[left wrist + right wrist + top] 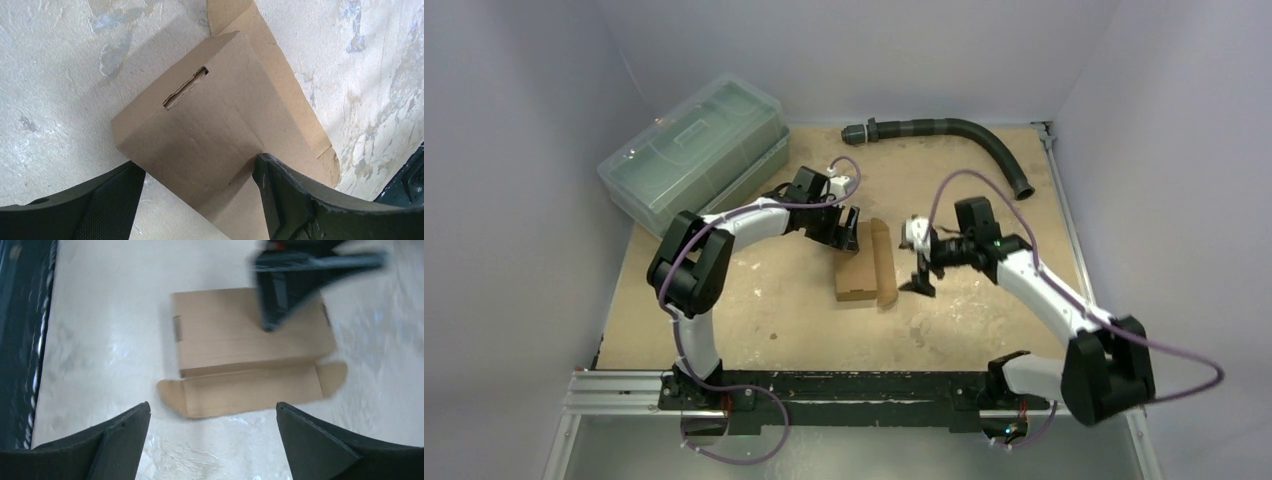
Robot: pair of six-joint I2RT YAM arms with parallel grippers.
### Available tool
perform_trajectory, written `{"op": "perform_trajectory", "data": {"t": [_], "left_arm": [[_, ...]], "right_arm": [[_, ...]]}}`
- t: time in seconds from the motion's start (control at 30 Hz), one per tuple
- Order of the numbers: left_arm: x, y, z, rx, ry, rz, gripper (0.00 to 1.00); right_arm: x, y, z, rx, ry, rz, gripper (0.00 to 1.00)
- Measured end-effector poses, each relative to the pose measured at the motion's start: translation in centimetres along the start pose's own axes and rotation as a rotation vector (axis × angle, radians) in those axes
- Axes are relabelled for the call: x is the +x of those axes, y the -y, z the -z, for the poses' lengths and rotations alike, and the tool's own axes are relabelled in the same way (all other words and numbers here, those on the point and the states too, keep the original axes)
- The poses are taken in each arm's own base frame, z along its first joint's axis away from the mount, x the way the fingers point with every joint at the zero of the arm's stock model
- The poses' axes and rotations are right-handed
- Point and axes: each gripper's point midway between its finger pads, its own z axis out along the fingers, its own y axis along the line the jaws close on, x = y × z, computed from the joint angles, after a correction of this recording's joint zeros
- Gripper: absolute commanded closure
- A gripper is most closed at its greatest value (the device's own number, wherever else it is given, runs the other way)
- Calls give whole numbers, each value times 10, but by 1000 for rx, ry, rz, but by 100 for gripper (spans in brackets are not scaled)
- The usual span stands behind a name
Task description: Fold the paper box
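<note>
Top external view, for the layout: shows the paper box (862,268) near the middle of the table (754,320), partly folded, with a long side flap (885,262) opened out along its right side. Places the left gripper (847,236) over the box's far end and the right gripper (922,276) just beside the flap, apart from the cardboard. Also takes in a clear greenish lidded bin (694,152) at the far left corner and a dark ribbed hose (959,135) curving along the far edge toward the right, both well apart from the box. Left wrist view: looks down on plain brown cardboard with a narrow slot (185,88) cut beside one fold. Has the fingers (100,205) spread, one on each side of the box's left long edge, the left one over bare table, the right one at the cardboard's top face; touching or just above it, hard to tell from this angle. Nothing clamped between them. Right wrist view: blurred, yet plain enough on the fingers (320,440), which stand wide apart with only bare table between. Ahead of them, the box body with the flap opened toward the camera and a rounded tab (170,392) at each end. Over the far right part of the box, a dark blurred finger of the left gripper.
</note>
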Motion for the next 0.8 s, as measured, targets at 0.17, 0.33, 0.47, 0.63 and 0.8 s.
{"op": "perform_trajectory", "data": {"t": [0.17,0.33,0.47,0.63,0.8], "left_arm": [[-1,0,-2,17,-7,-9,22],[-2,1,-3,30,-10,-5,22],[-1,1,-3,33,-13,-2,22],[0,2,-4,42,-21,1,22],[0,2,-4,45,-23,3,22]], "right_arm": [[41,-72,-2,-166,13,412,14],[54,-75,-27,-227,-42,536,37],[58,-72,-46,-218,-103,605,44],[54,-63,-55,-167,-135,668,58],[57,-59,-60,-134,-169,699,60]]}}
